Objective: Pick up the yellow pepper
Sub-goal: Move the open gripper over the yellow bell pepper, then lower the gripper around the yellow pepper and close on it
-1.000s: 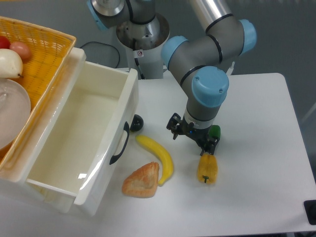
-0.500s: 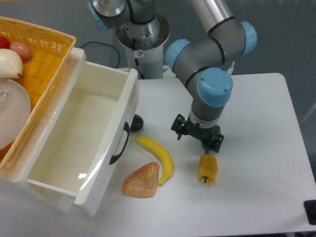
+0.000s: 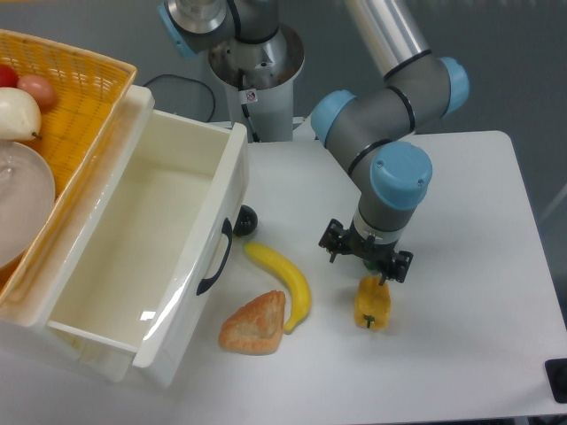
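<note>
The yellow pepper lies on the table, just right of the banana. My gripper hangs above its top end; my jaws are wide open. I should centre over its lobed middle before descending.

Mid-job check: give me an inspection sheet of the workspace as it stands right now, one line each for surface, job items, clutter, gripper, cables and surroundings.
Surface: white table, no spills seen.
Job's things: yellow pepper lies on the table, just in front of the gripper, not lifted.
Clutter: banana left of the pepper; croissant-like pastry touching the banana's lower end; small dark round object by the drawer handle.
Gripper: gripper sits low over the pepper's upper end; it is open.
Cables: one black cable behind the drawer, near the arm's base.
Surroundings: open white drawer, nothing seen inside; yellow wicker basket holding produce and a clear bowl.
</note>
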Robot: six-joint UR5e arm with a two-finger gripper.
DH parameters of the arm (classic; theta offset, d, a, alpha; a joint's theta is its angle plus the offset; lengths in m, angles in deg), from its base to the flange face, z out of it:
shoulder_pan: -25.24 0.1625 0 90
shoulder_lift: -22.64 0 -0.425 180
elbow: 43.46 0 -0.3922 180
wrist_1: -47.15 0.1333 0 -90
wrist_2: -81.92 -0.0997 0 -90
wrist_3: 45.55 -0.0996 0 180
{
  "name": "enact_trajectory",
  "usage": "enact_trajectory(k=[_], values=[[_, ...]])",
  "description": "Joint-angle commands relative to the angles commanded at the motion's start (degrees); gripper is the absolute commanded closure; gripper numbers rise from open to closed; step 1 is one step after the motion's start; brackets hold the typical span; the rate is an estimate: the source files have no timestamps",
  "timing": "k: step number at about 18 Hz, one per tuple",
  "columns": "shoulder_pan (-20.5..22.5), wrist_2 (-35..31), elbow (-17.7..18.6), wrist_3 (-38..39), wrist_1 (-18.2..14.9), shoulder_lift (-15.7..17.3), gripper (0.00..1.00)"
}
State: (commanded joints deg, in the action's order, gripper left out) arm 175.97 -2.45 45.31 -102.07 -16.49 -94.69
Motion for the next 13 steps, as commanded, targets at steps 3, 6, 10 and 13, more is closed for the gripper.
enact_trajectory(k=[3, 6, 10, 13], values=[[0.18, -0.09, -0.18, 2.97, 3.07, -2.19, 0.00], [0.18, -0.09, -1.05, 4.66, 4.31, -3.08, 0.00], [0.09, -0.09, -1.14, 4.92, 4.40, -3.61, 0.00], [-0.08, 0.00, -1.14, 7.20, 6.59, -4.48, 0.00]])
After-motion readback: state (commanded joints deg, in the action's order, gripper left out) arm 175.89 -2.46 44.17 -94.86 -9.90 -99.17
